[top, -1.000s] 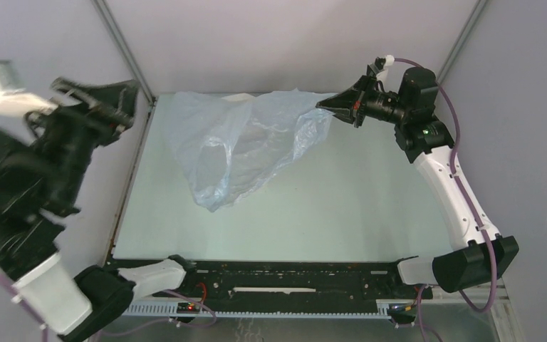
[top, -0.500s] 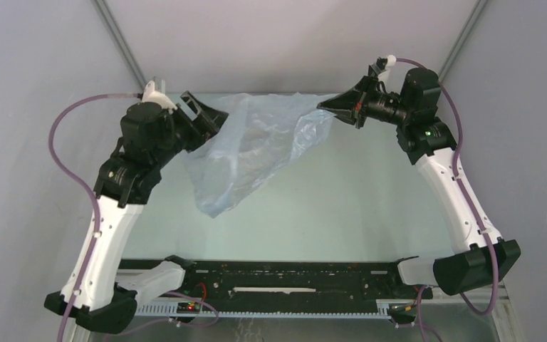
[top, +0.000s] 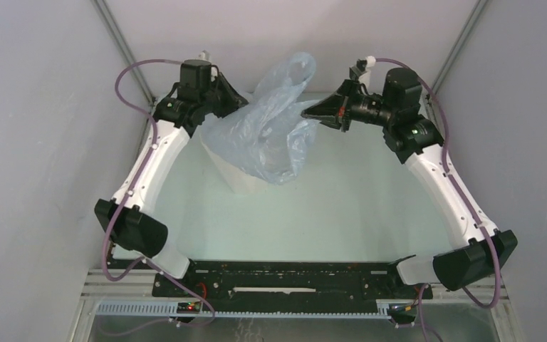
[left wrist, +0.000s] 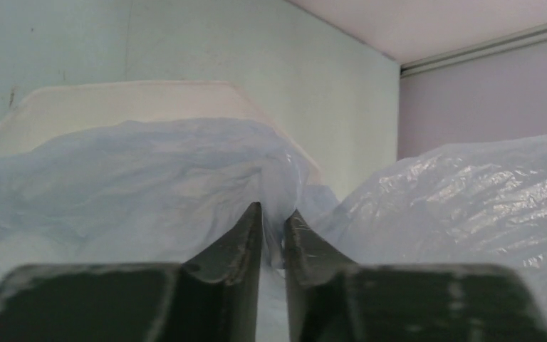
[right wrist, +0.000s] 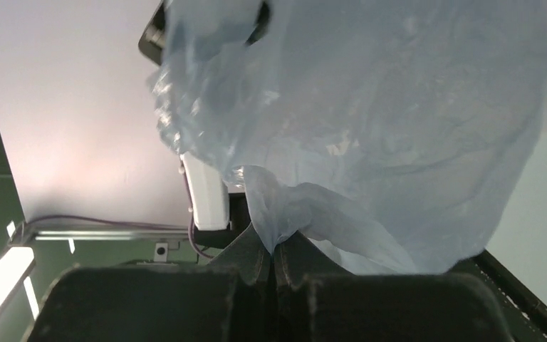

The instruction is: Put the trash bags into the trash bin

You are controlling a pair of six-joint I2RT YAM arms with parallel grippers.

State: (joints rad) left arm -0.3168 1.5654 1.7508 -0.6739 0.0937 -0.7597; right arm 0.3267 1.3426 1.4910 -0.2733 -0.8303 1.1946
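The trash bag (top: 271,132), thin pale blue wrinkled film, hangs stretched between both grippers at the back of the table. My left gripper (top: 241,107) is shut on its left edge; in the left wrist view the film (left wrist: 185,185) is pinched between the nearly touching fingers of the left gripper (left wrist: 273,222). My right gripper (top: 306,112) is shut on the bag's right edge, and in the right wrist view the right gripper (right wrist: 274,246) holds a gathered fold of the bag (right wrist: 370,121). The white trash bin (top: 241,179) stands under the bag, mostly covered; its polygonal rim (left wrist: 128,92) shows beyond the film.
Grey walls close in the pale table (top: 342,206) at the back and sides, with metal posts in the back corners. The arm bases and a black rail (top: 285,274) run along the near edge. The left arm's white link (right wrist: 206,192) shows left of the bag.
The left arm swung in from the far left to the bag's left edge and its jaws closed on the film. The bag rose and bunched over the bin; the right gripper shifted slightly left.
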